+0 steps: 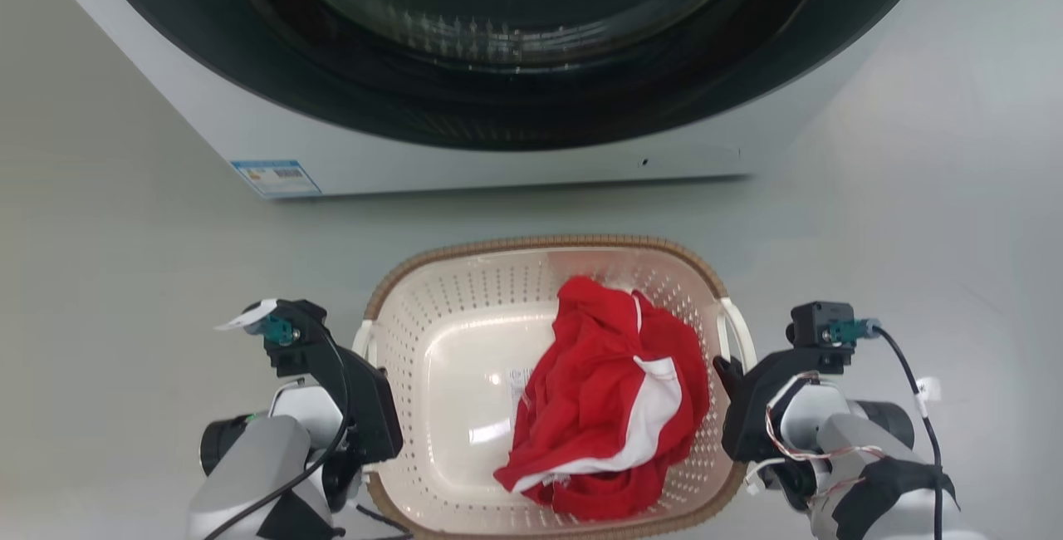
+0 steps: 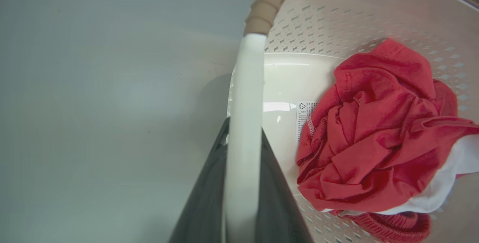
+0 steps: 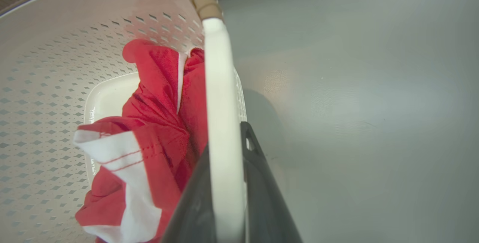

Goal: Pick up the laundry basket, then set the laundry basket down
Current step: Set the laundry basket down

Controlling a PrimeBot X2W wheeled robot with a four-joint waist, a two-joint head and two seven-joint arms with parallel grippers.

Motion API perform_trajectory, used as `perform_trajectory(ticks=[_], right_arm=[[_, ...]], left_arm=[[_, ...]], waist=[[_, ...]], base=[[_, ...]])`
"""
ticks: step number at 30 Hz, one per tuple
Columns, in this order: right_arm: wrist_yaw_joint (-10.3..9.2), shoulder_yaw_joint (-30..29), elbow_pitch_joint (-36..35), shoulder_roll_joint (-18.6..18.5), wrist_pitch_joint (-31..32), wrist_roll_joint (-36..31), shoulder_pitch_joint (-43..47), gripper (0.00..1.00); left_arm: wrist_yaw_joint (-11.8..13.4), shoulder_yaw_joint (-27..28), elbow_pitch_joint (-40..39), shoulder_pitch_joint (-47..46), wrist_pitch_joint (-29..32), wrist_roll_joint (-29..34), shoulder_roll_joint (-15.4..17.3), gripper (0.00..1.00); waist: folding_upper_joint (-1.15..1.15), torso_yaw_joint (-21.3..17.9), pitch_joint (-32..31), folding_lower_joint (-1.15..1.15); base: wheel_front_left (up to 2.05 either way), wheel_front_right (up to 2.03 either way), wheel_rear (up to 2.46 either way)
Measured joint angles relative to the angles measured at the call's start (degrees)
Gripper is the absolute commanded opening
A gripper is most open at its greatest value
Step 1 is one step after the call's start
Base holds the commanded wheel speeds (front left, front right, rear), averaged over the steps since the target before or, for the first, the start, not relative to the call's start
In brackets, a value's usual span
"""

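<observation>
Inside the laundry basket [image 1: 465,291], a barcode sticker [image 2: 302,119], print illegible

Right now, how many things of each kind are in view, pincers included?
Washing machine: 1
Laundry basket: 1
Heap of red and white clothing: 1, lying in the basket; separate pieces cannot be told apart
Pincers: 2, the left pincer and the right pincer, each closed on the basket
Total: 5
</observation>
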Motion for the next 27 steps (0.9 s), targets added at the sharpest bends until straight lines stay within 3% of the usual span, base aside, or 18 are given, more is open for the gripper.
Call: perform_trajectory(ticks=[27], right_arm=[[-0.15, -0.47, -0.98, -1.35, -7.77, -1.29, -12.12, 0.0]], left_arm=[[0.42, 0.25, -2.11, -10.64, -9.96, 1.98, 0.91, 0.0]], waist=[[0.0, -0.19, 20.6, -0.01]], base=[[0.0, 0.0, 0.0]])
